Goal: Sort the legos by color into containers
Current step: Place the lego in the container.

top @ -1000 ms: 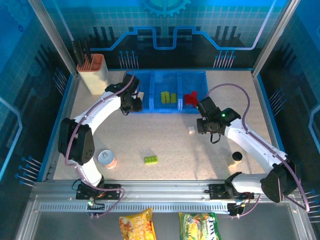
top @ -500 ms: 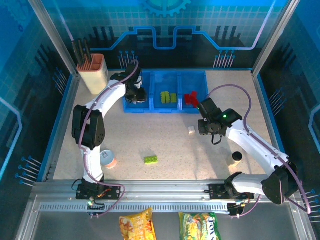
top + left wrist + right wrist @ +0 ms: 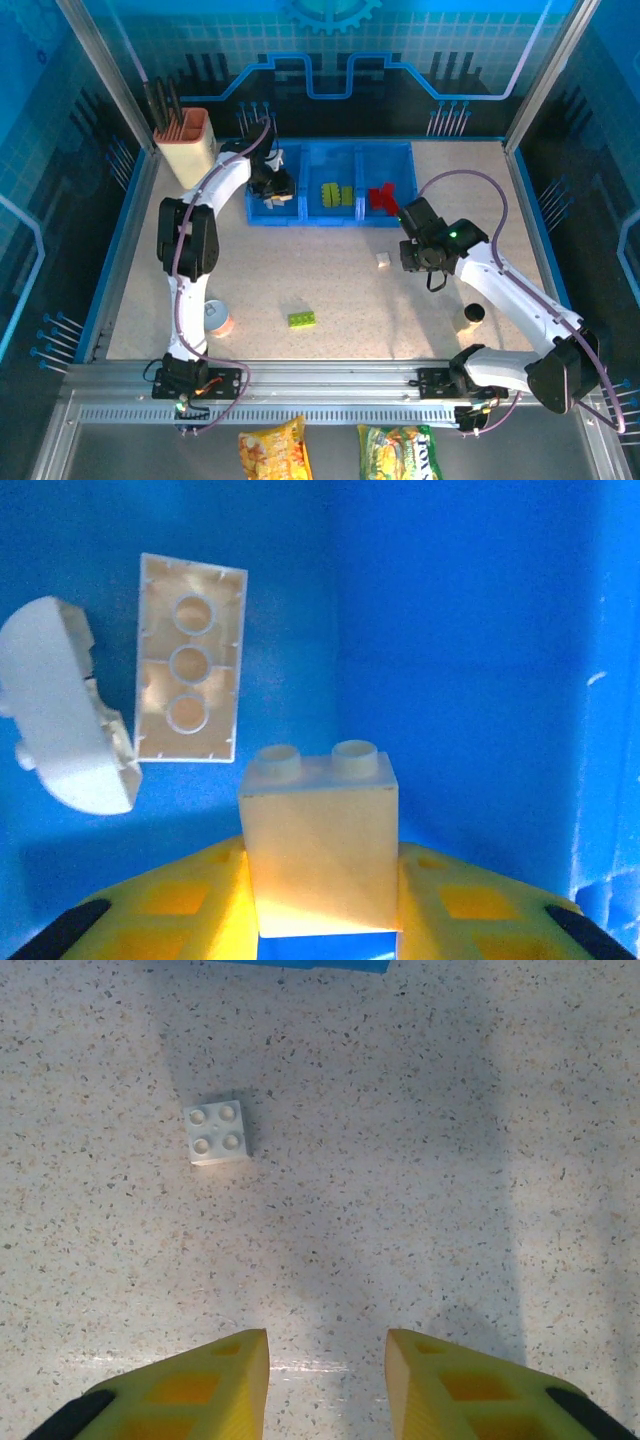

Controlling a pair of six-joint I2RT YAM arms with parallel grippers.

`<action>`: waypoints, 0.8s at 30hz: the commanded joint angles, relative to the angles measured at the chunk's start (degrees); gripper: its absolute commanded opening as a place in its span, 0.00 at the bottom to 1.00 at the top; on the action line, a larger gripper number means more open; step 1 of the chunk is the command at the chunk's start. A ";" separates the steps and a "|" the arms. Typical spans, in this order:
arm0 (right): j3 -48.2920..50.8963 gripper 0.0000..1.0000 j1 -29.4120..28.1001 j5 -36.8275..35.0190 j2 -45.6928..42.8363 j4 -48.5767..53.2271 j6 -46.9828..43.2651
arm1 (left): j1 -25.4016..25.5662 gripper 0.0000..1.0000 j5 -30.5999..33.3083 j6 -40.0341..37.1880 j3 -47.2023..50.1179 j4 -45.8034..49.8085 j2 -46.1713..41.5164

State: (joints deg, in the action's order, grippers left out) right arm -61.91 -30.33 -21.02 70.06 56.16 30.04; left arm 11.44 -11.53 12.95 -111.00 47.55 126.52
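Cream two-stud brick (image 3: 320, 855): clamped between the yellow fingers (image 3: 170, 900) of the left gripper (image 3: 320, 890), studs pointing away from the wrist, jaws closed on its two side faces. Held over the floor of the left bin (image 3: 460, 630) of the blue tray (image 3: 330, 223); contact with that floor not determinable. In the same bin: one white brick (image 3: 188, 660) lying underside up, three round tubes showing, and one rounded white piece (image 3: 60, 710) just beside it. Middle bin (image 3: 330, 168): lime green bricks (image 3: 337, 194). Right bin (image 3: 395, 170): red bricks (image 3: 379, 197). Right gripper (image 3: 327, 1345): jaws apart at a narrow gap, nothing between them, above the speckled table (image 3: 450, 1160). White four-stud brick (image 3: 218, 1132): loose on the table, studs up, ahead and to the left of the right fingers, apart from them. Stray green brick (image 3: 302, 319): loose on the table, towards the near edge, between the two arms
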 commanded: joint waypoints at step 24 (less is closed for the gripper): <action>-1.64 0.37 -0.34 -1.56 -0.72 1.97 0.72 | -1.07 0.46 -4.84 -3.02 -5.41 2.40 4.80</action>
State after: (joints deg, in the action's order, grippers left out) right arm -61.98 -30.33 -21.91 70.06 57.01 30.04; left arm 10.59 -14.87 10.52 -114.30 48.23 131.74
